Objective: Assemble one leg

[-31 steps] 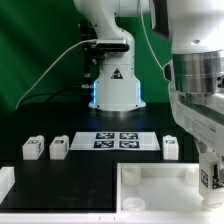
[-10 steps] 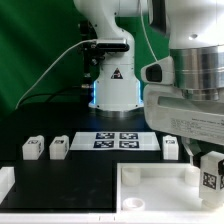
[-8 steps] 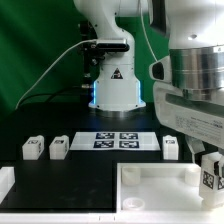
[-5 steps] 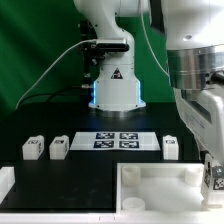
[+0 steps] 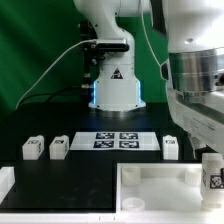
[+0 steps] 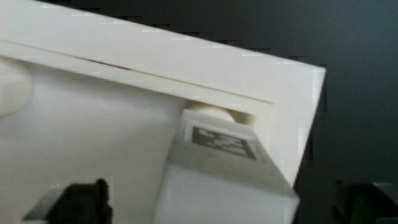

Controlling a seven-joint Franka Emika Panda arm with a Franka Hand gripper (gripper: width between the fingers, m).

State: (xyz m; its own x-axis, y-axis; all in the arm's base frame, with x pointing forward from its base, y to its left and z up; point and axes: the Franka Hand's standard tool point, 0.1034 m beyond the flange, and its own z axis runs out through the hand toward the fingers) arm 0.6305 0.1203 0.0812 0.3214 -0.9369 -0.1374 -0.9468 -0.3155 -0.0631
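The leg stands upright at the exterior view's right edge, over the near right corner of the tray. In the wrist view the gripper looks at a slant to the leg's long axis. The tagged face runs away from the camera, and the far end meets the round corner socket. So the leg sits dead centre between the fingers, axis at an angle to the wrist. The jaws appear spread, with a strip of tray showing between the finger and the leg, though the other finger blurs into the dark table. Judging by that, lining up with the socket first is what seating the leg calls for.
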